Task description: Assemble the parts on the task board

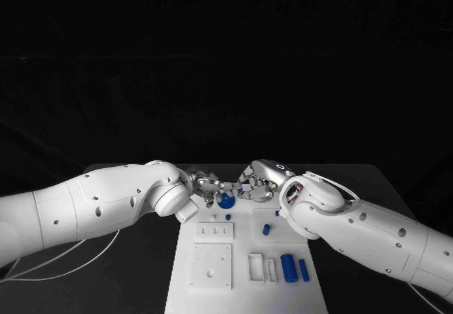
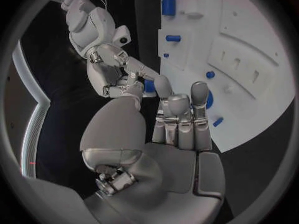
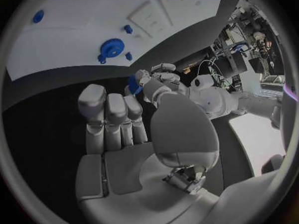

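You get a dim scene: the background is black, and only the white task board [image 1: 213, 261] and arms catch light from above. Both wrist views bend straight edges and darken toward their round rims.

The task board [image 1: 213, 288] is showing plain white against the black worktop [image 1: 123, 275]. The parts [image 1: 289, 268] on it are showing solid blue, a round blue gear [image 3: 112, 48] among them. Both arms are showing white, while the left hand [image 1: 206, 182] and right hand [image 1: 253, 185] are gleaming silver.
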Tool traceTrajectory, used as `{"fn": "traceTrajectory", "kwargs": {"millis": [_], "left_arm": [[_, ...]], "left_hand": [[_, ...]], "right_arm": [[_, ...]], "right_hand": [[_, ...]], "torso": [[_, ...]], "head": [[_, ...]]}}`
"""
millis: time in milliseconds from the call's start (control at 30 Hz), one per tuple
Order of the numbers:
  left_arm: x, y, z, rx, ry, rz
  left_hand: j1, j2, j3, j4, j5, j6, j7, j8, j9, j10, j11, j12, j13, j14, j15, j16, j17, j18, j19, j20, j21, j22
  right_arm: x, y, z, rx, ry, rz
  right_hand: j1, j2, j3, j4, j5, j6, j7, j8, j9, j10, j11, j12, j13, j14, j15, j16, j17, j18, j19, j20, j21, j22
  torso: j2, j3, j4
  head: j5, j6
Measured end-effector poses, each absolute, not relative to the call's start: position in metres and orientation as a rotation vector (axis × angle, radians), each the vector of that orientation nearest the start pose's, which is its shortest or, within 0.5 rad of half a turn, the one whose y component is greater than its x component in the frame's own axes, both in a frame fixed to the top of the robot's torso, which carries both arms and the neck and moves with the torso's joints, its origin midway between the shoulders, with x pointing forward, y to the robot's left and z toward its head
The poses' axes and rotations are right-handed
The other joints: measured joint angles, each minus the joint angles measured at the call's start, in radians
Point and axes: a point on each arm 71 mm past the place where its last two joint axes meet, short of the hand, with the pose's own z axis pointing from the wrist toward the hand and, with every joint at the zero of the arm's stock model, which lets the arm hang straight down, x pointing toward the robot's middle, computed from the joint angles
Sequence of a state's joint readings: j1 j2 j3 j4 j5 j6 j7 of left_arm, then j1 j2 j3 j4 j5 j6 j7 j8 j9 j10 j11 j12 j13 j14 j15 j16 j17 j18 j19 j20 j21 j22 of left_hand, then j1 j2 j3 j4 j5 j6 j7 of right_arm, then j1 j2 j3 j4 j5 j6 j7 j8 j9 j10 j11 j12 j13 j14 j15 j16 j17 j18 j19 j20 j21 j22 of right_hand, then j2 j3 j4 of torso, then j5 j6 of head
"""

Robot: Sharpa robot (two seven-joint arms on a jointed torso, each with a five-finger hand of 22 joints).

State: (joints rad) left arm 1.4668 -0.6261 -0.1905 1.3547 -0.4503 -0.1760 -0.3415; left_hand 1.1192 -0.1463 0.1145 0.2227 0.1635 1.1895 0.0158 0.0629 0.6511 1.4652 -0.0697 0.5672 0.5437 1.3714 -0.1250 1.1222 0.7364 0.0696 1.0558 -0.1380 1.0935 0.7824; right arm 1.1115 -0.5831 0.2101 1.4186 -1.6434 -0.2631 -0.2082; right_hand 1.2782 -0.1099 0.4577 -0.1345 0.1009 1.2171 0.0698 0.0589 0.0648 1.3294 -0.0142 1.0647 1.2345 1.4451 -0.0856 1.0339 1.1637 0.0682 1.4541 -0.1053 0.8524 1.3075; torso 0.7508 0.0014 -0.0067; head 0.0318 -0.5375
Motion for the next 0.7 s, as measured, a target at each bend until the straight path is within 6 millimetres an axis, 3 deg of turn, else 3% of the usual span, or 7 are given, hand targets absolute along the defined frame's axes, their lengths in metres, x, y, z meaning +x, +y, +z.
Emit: {"fn": "traceTrajectory", "kwargs": {"millis": [133, 700], "left_arm": [[0.5348, 0.1533, -0.1442, -0.693, 2.067, -0.863], [0.5337, 0.1492, -0.1435, -0.661, 2.061, -0.84]], "left_hand": [[0.004, -0.004, -0.001, 0.007, 0.0, -0.003, -0.003, 0.0, 0.047, 0.0, 0.0, -0.001, 0.004, 0.0, 0.0, 0.0, -0.004, 0.0, 0.0, 0.0, 0.0, 0.003], [0.0, -0.008, -0.001, 0.007, -0.012, -0.003, -0.003, 0.0, 0.062, 0.0, 0.0, -0.006, 0.004, -0.007, 0.0, 0.0, -0.015, 0.0, 0.0, 0.0, 0.0, 0.004]], "right_arm": [[0.511, -0.1046, -0.1431, -0.176, 1.527, 0.69], [0.5091, -0.0972, -0.146, -0.198, 1.539, 0.694]], "right_hand": [[0.0, 0.0, 0.0, 0.0, 0.0, 0.0, 0.0, 0.0, 0.0, 0.0, 0.0, 0.0, 0.0, 0.0, 0.0, 0.0, 0.001, 0.0, 0.0, 0.0, 0.003, 0.0], [0.011, 0.0, -0.001, -0.001, 0.004, -0.003, -0.001, 0.0, -0.001, 0.0, 0.0, 0.0, 0.0, 0.004, -0.003, 0.004, 0.003, 0.0, 0.0, 0.0, 0.003, 0.0]], "torso": [[0.0, -0.0004, -0.0004], [0.0, 0.0001, 0.0002]], "head": [[0.0, -0.001], [0.0, -0.007]]}}
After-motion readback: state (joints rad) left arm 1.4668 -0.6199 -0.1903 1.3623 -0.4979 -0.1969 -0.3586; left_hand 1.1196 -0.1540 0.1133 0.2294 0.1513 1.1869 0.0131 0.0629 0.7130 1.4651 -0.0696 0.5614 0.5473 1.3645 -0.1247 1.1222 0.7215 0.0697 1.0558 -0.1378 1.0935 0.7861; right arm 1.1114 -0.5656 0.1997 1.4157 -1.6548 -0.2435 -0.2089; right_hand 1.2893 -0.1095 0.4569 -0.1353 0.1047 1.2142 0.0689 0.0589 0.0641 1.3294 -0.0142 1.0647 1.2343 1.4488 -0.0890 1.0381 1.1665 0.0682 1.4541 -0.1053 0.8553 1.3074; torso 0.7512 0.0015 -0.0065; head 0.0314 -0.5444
